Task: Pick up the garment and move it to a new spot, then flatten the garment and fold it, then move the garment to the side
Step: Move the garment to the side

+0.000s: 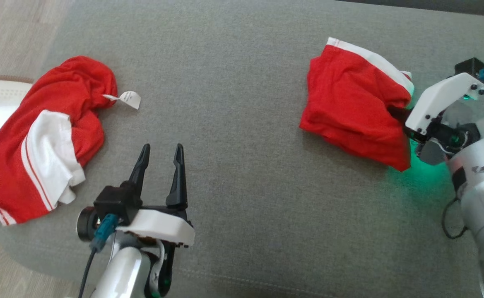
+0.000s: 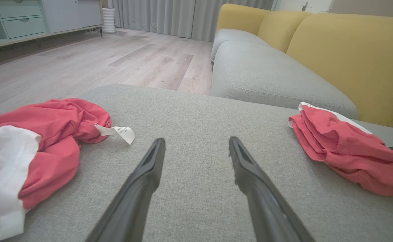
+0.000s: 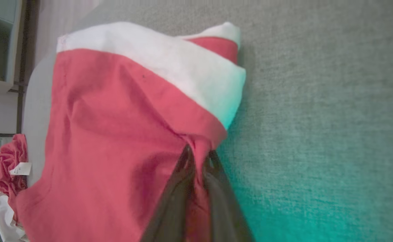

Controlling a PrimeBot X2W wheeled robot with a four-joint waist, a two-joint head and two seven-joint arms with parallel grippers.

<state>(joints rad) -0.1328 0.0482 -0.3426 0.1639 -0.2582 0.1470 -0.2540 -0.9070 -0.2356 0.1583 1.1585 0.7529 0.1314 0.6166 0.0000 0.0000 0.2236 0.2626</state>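
A folded red garment (image 1: 351,103) with a white band lies on the right of the grey cushion (image 1: 233,124). My right gripper (image 3: 198,159) is shut on its edge, red cloth pinched between the two dark fingers; in the head view the fingers are buried under the cloth beside the white wrist housing (image 1: 440,103). The same garment (image 2: 347,151) rests at the right of the left wrist view. My left gripper (image 1: 162,155) stands open over bare cushion near the front, its fingers (image 2: 149,168) apart with nothing between them.
A second red and white garment (image 1: 47,136), crumpled, with a white tag (image 1: 129,99), lies at the cushion's left edge. A yellow-backed sofa (image 2: 334,43) stands beyond, wooden floor (image 2: 82,57) and a cabinet (image 2: 21,20) to the left. Green light glows beside my right wrist.
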